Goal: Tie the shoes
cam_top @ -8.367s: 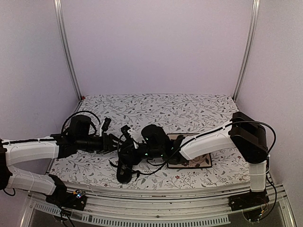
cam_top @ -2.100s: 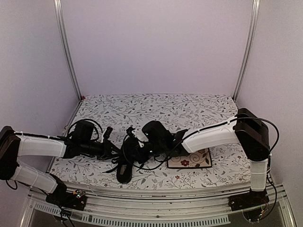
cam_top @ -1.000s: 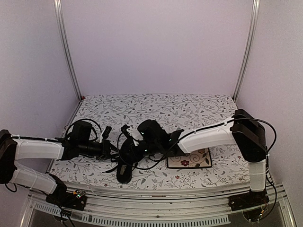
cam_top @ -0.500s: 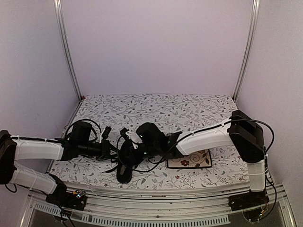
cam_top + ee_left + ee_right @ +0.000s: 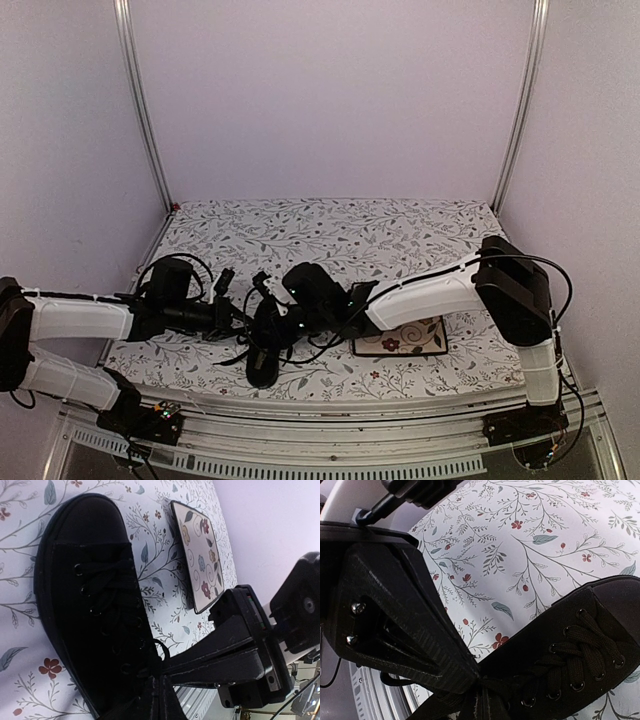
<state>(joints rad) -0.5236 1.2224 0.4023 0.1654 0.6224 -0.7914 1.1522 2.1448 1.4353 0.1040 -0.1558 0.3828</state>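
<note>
Floral surface, near edge: shoe. Left end effector and right end effector each clamp laces, opposed for tensioning.

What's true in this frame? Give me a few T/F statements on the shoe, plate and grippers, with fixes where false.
1. The shoe sits on the plate. False: it lies on the tablecloth, apart from the plate.
2. The left gripper and right gripper are both shut on the laces. True.
3. The laces are white. False: they are black, like the shoe.
4. The plate lies flat, on the robot's right of the shoe. True.
</note>
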